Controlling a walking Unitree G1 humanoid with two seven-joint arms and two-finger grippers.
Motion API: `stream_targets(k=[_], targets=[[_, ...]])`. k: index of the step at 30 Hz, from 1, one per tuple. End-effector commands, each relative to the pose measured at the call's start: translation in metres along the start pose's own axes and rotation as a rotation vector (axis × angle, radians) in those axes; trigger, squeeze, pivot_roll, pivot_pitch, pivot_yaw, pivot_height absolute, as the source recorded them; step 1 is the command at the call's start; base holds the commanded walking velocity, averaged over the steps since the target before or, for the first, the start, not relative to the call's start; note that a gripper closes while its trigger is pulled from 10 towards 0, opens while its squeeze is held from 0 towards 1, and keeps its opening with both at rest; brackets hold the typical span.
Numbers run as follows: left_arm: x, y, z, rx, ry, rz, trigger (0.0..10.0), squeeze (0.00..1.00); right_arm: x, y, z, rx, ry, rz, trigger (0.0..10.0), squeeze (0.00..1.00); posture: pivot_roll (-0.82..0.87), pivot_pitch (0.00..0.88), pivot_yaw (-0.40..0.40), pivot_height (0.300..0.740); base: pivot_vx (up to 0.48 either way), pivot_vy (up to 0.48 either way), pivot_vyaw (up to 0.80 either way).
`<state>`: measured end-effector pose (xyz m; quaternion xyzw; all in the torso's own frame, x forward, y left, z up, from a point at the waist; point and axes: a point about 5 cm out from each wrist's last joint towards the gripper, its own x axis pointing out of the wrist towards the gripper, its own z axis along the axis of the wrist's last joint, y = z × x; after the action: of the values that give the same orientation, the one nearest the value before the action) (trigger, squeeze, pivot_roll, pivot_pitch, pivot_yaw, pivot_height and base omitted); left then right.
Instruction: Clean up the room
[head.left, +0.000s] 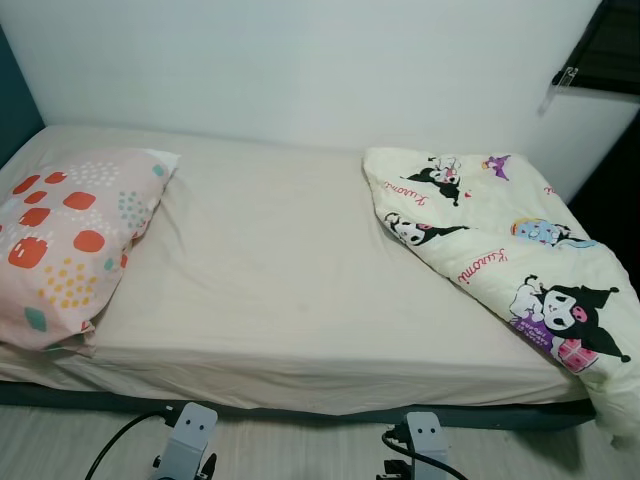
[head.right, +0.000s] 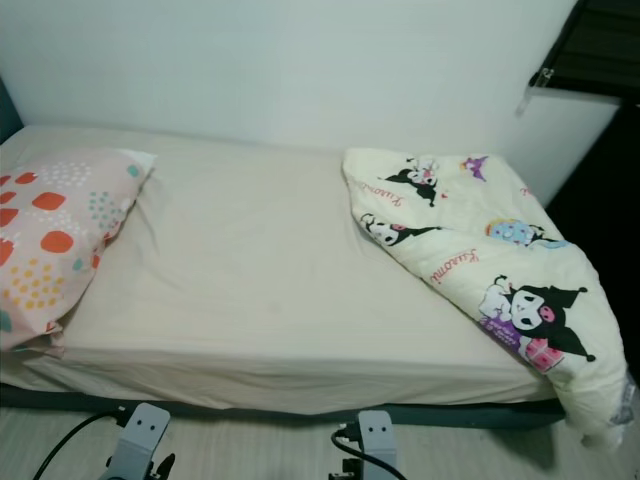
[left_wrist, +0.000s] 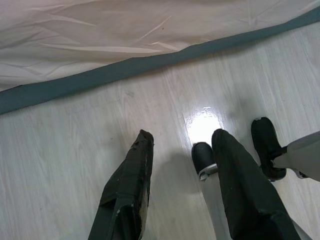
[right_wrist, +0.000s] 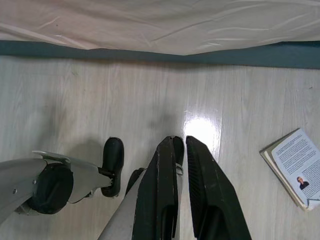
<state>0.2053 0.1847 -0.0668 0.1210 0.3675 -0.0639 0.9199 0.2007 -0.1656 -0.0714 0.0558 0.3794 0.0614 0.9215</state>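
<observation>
Both my grippers hang idle above the pale floor (right_wrist: 75, 95) beside the bed (head.left: 270, 270): left gripper (left_wrist: 182, 137) spread wide, right gripper (right_wrist: 179, 141) nearly closed, holding nothing. "Kuromi" is printed on the cartoon quilt (head.left: 500, 250) bunched at the bed's right end; a spotted pillow (head.left: 65, 235) lies at its left. A booklet (right_wrist: 295, 167) lies on the floor.

Both arms hang low; the left gripper (left_wrist: 182, 145) has its jaws parted, the right gripper (right_wrist: 180, 141) nearly closed.
</observation>
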Motion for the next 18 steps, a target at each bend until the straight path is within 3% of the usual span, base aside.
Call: stream_targets(k=[1,18], targets=[[-0.0012,-0.004,-0.0048,-0.021,0.011,-0.003,10.0,0.0,-0.0015,-0.0021,-0.0045,-0.007,0.018,-0.004,10.0,0.0,-0.01,0.013,-0.009,0.74,0.0,0.0,0.0],[-0.0021,-0.0026,-0.007,-0.017,0.014,0.006,10.0,0.0,0.0001,0.0024,-0.0027,-0.053,0.025,0.023,10.0,0.0,0.02,0.021,-0.027,0.74,0.0,0.0,0.0]])
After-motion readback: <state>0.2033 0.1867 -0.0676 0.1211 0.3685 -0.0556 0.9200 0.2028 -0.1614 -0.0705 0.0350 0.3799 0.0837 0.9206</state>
